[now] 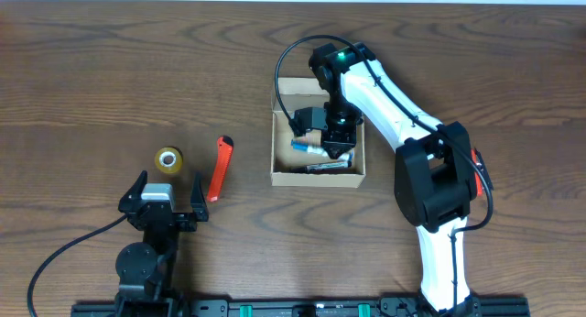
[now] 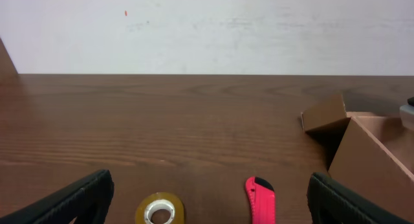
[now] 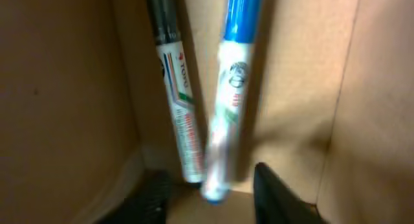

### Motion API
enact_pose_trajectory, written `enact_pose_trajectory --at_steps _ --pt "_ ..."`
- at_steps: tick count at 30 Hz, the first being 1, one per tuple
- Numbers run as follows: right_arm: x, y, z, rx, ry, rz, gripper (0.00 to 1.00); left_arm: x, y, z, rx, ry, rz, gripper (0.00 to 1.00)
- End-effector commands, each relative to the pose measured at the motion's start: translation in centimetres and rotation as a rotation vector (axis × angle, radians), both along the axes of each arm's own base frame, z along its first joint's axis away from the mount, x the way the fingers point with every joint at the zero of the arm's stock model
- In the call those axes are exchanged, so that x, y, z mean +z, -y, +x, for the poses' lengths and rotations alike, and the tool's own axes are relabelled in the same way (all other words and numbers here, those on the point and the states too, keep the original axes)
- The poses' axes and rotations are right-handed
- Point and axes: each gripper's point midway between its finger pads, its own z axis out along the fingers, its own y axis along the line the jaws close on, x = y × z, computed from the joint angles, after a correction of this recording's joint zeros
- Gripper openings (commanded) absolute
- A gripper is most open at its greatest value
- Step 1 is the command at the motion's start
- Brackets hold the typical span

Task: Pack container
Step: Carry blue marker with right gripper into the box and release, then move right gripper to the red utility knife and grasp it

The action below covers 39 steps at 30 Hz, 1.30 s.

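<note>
The container [image 1: 274, 147] is a tan cardboard box at mid-table with its flap lid open at the back. It also shows at the right of the left wrist view [image 2: 369, 159]. My right gripper [image 1: 337, 150] reaches down inside it. In the right wrist view its fingers [image 3: 210, 198] are apart, with the blurred end of a blue-capped marker [image 3: 229, 88] between them and not pinched. A black-capped marker [image 3: 176, 94] lies beside it against the box wall [image 3: 58, 88]. My left gripper [image 1: 168, 181] is open and empty near the front left.
A roll of yellowish tape [image 1: 168, 158] and a red box cutter [image 1: 220, 168] lie on the table left of the box. Both show just ahead of the left fingers [image 2: 210, 198]: tape [image 2: 159, 210], cutter [image 2: 260, 201].
</note>
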Motion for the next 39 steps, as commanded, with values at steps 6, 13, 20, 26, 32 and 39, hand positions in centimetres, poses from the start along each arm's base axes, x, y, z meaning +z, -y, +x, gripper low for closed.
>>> enact_pose_trajectory --at_steps 6,13,20,26,32,39 --pt "1.1 -0.4 -0.5 -0.076 -0.015 0.015 0.38 -1.8 0.5 -0.1 -0.030 -0.049 -0.007 0.95" --pt "10.3 0.9 2.9 -0.326 0.237 0.121 0.41 -1.8 0.5 -0.1 -0.029 -0.049 -0.007 0.95" --pt "17.5 12.5 5.8 -0.978 0.396 0.154 0.52 -1.8 0.5 -0.1 -0.029 -0.050 -0.007 0.95" --pt "16.4 22.1 2.2 -1.260 0.285 0.000 0.54 -1.8 0.5 -0.1 -0.029 -0.050 -0.007 0.95" --pt "16.9 25.0 -2.2 -1.420 0.250 -0.042 0.52 -1.8 0.5 -0.1 -0.029 -0.049 -0.007 0.95" --pt "17.3 25.3 -6.8 -1.481 0.458 -0.059 0.69 -1.8 0.5 -0.1 -0.029 -0.050 -0.007 0.95"
